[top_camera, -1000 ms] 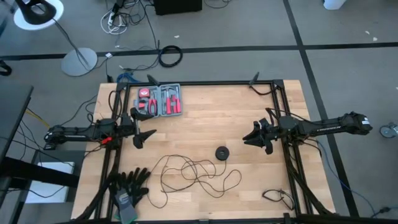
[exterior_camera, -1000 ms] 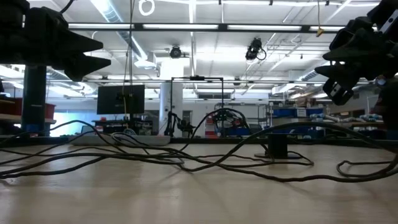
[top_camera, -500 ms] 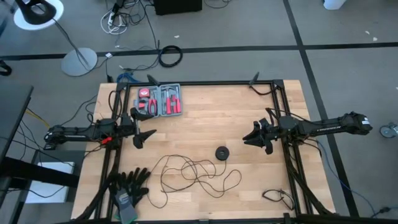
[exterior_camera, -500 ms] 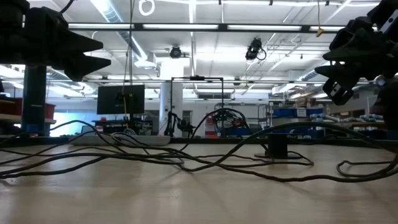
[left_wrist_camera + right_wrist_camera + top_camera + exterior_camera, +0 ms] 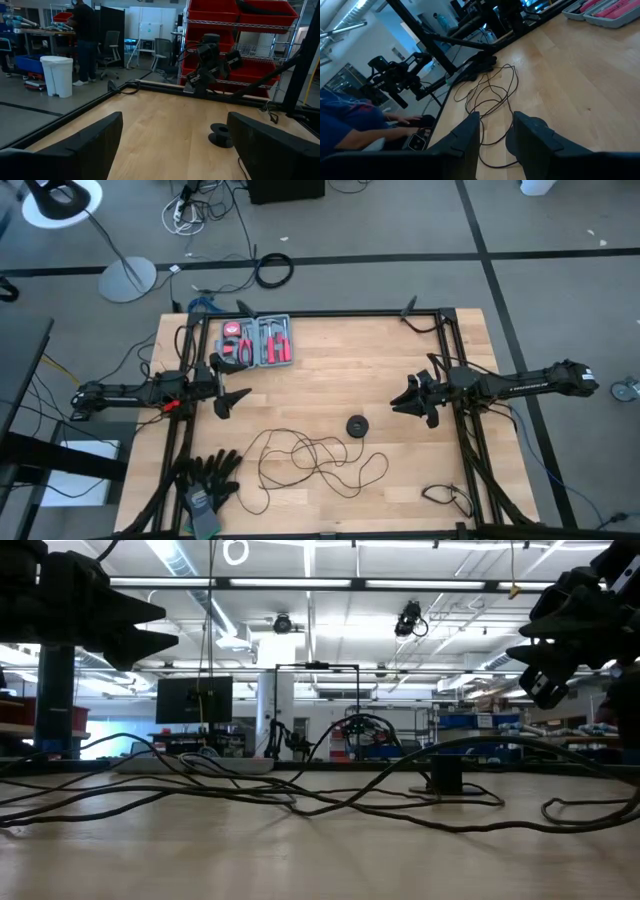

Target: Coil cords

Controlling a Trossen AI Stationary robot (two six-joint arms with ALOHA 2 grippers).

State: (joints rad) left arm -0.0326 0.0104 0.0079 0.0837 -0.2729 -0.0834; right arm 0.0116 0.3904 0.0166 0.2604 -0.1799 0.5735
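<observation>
**Cord lies loose, both arms clear**

The thin black wire (image 5: 315, 460) sprawls uncoiled beside its round black puck (image 5: 357, 426). Flanking the puck, the left end effector (image 5: 232, 385) hangs open, the right end effector (image 5: 408, 399) slightly parted; both empty, likely awaiting approach.

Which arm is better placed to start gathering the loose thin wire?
Probably the right. The left gripper is open, above the table but points away from most of the tangled thin wire; the right gripper faces the tangle and sits nearer the wire's puck.
</observation>
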